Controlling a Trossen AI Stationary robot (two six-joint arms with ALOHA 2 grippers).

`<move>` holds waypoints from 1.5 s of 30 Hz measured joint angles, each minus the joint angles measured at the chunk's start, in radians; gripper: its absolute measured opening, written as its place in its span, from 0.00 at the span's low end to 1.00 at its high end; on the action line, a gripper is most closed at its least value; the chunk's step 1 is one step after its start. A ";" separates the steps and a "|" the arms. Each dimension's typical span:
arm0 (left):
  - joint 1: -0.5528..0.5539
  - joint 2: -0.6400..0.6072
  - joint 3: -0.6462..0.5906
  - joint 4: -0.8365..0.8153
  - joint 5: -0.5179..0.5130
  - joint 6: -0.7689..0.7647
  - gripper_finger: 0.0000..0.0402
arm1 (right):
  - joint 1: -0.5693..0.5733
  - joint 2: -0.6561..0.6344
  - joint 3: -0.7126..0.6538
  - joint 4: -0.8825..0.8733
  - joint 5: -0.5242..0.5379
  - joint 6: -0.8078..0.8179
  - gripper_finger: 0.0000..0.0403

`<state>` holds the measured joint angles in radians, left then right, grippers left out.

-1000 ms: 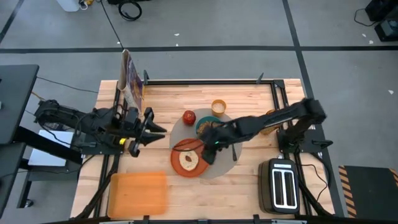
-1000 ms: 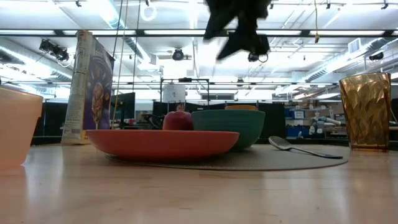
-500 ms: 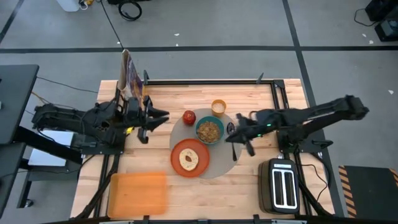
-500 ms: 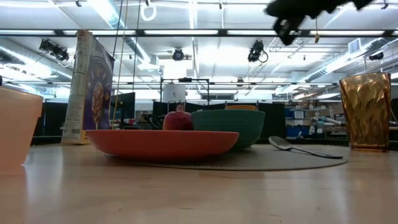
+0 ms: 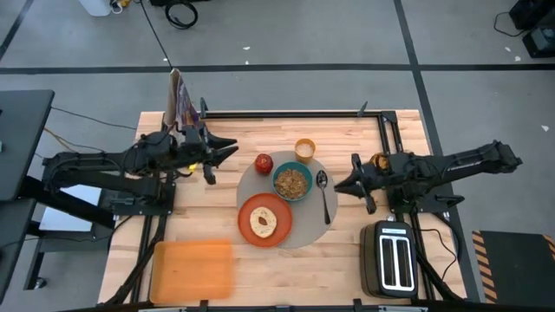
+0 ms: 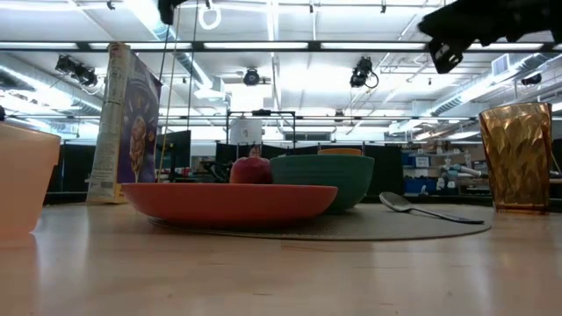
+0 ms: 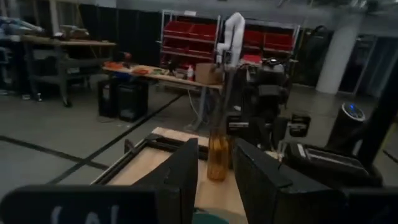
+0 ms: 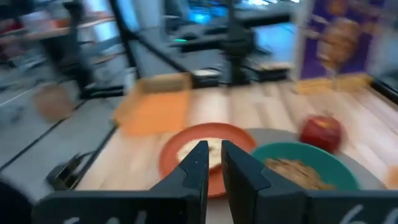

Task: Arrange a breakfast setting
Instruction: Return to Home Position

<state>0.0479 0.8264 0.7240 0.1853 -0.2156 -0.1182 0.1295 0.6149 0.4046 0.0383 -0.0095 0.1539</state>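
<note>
The round grey placemat [image 5: 305, 227] lies mid-table. On it are the orange plate [image 5: 245, 211] with the bagel half [image 5: 263, 223], the teal bowl [image 5: 293, 182] holding cereal, the metal spoon [image 5: 323, 195] and the red apple [image 5: 264, 163]. The small yellow cup [image 5: 304, 150] stands at the mat's far edge. My left gripper [image 5: 227, 154] hovers left of the apple, open and empty. My right gripper [image 5: 341, 184] hovers right of the spoon, its fingers a narrow gap apart, empty. The low view shows the plate [image 6: 228, 204], bowl [image 6: 325, 180] and spoon [image 6: 421, 209].
A black-and-silver toaster [image 5: 395, 257] stands at the near right. An orange bin lies at the near left. A cereal box [image 5: 182, 108] stands at the far left. An amber glass [image 5: 379, 161] stands by the right arm.
My right gripper has gone from above the orange plate toward the table's right edge, past the spoon, staying high and empty. My left gripper has gone a little toward the far edge and the apple. The bagel half stays on the plate.
</note>
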 joint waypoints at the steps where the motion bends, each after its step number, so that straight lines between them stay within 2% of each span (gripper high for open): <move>1: 0.012 -0.014 0.000 -0.025 0.017 0.000 0.27 | -0.001 -0.013 -0.022 0.023 -0.033 -0.029 0.13; 4: 0.036 -0.064 0.001 -0.141 0.052 -0.001 0.27 | -0.014 -0.058 -0.079 0.055 -0.067 -0.050 0.13; 9: 0.053 -0.118 -0.006 -0.233 0.052 0.018 0.27 | -0.107 -0.109 -0.126 0.088 -0.021 -0.018 0.13; 15: 0.061 -0.204 -0.154 -0.126 0.052 -0.013 0.27 | -0.198 -0.173 -0.126 0.078 -0.144 -0.072 0.13; 22: 0.061 -0.334 -0.290 -0.081 0.053 0.032 0.27 | -0.178 -0.332 -0.167 0.104 -0.077 -0.119 0.13; 32: 0.061 -0.559 -0.464 -0.067 0.053 0.033 0.27 | -0.168 -0.615 -0.349 0.291 -0.111 -0.113 0.13; 34: 0.061 -0.594 -0.496 -0.062 0.053 0.026 0.27 | -0.168 -0.613 -0.390 0.355 -0.135 -0.104 0.13; 38: 0.061 -0.655 -0.534 -0.062 0.053 0.012 0.27 | -0.168 -0.597 -0.399 0.229 -0.143 -0.078 0.13; 41: 0.061 -0.694 -0.555 -0.067 0.052 0.010 0.27 | -0.168 -0.598 -0.399 0.226 -0.140 -0.093 0.13; 45: 0.061 -0.750 -0.583 -0.118 0.052 0.016 0.27 | -0.168 -0.597 -0.399 0.179 -0.064 -0.131 0.13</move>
<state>0.1085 0.0767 0.1414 0.0670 -0.1634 -0.1020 -0.0386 0.0177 0.0059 0.2168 -0.0734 0.0232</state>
